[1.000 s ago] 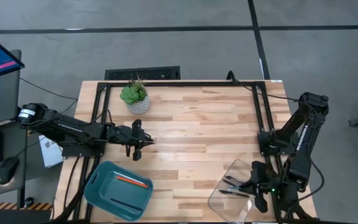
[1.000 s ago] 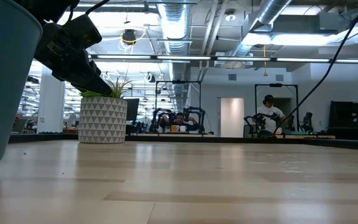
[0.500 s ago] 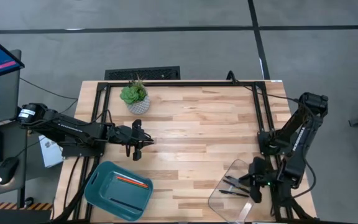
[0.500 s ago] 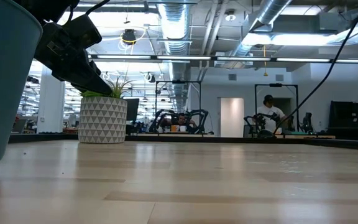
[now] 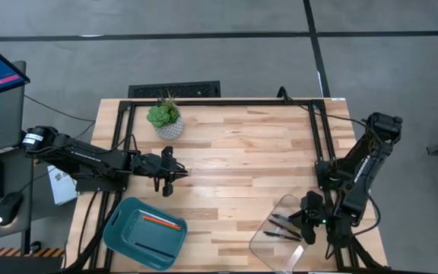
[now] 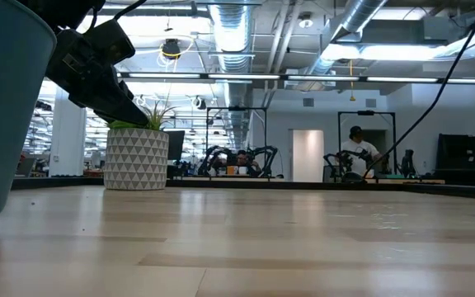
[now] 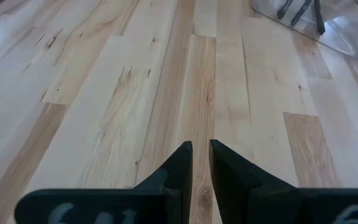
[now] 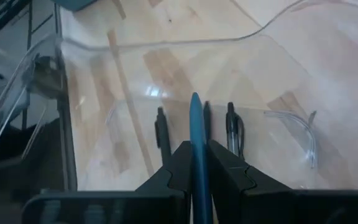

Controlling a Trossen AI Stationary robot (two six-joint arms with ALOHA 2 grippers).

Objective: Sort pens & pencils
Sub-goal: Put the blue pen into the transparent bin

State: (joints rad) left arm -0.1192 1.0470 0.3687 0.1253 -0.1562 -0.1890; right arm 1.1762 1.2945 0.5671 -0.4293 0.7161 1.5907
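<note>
1. The right pincer [image 5: 301, 226] is at the near right corner of the tabletop [image 5: 242, 160], over the clear tray [image 5: 276, 243].
2. In the right wrist view its two fingers [image 8: 176, 168] are closed on a teal-blue pen [image 8: 197, 134], which points out between them over the tray.
3. Three black pens [image 8: 161, 127] lie in the clear tray under it, side by side and near each other.
4. The left pincer [image 5: 167, 173] hangs over the left part of the tabletop, beyond the teal tray [image 5: 124, 236].
5. Its fingers [image 7: 179, 165] are almost together, with only a thin gap, and they hold nothing.
6. An orange-red pencil [image 5: 162, 222] lies inside the teal tray.
7. A small potted plant [image 5: 164, 118] stands at the far left of the tabletop.
</note>
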